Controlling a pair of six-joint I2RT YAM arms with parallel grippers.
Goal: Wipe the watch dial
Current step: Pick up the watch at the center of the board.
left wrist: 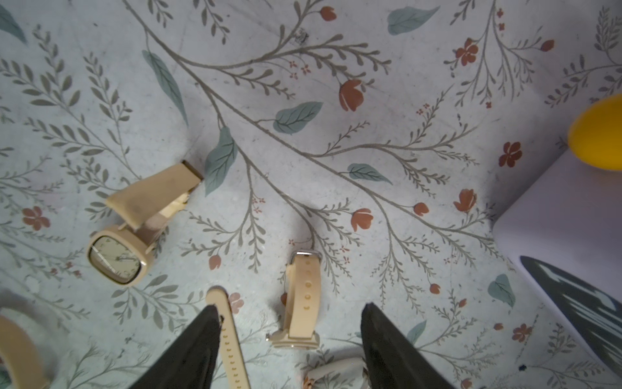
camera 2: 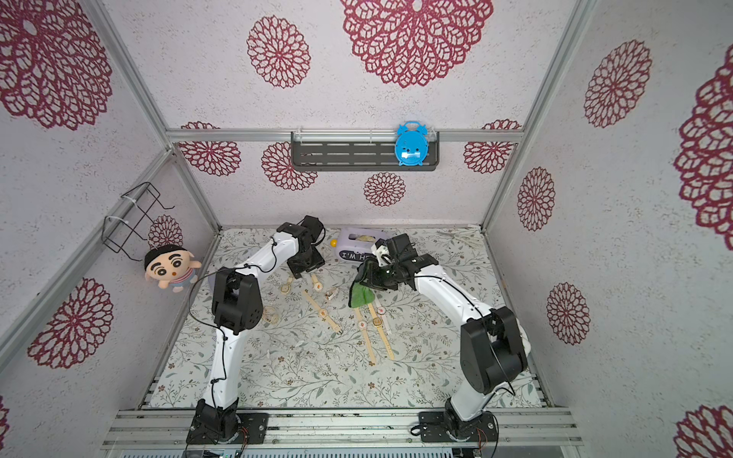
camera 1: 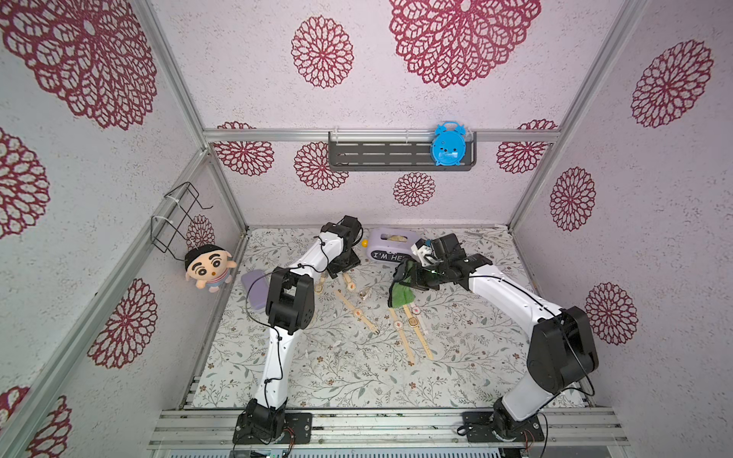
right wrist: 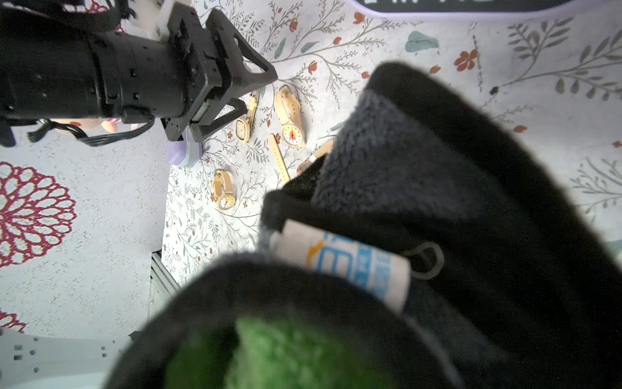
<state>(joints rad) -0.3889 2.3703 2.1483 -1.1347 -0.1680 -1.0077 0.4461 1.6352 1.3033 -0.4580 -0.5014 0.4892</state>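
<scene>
The step in hand was judged to be the approach to the pick-up: no watch had yet been lifted off the floral-printed table surface (camera 1: 357,376), and no dial was in contact with the cloth. The left arm (camera 1: 273,357) reached from the near edge toward the far edge, left of centre, with its wrist pitched down. The right arm (camera 1: 511,297) reached in from the near right corner and bent inward over the middle of the surface. The right gripper (camera 1: 402,279) was closed on a dark grey and green terry cloth (camera 1: 401,296), which hung above the far ends of the flat-laid watches at the centre. The left gripper (camera 1: 342,269) stood with jaws apart and held nothing. Its black fingers (left wrist: 202,350) straddled the beige round-dialled strap watch (right wrist: 292,134), which lay below them near the far edge, resting on its side. A beige square-dialled watch (left wrist: 116,259) lay just beside it. The next move was judged to call for a straight descent, closure on the case rather than the strap, and presentation of the dial to the cloth.
</scene>
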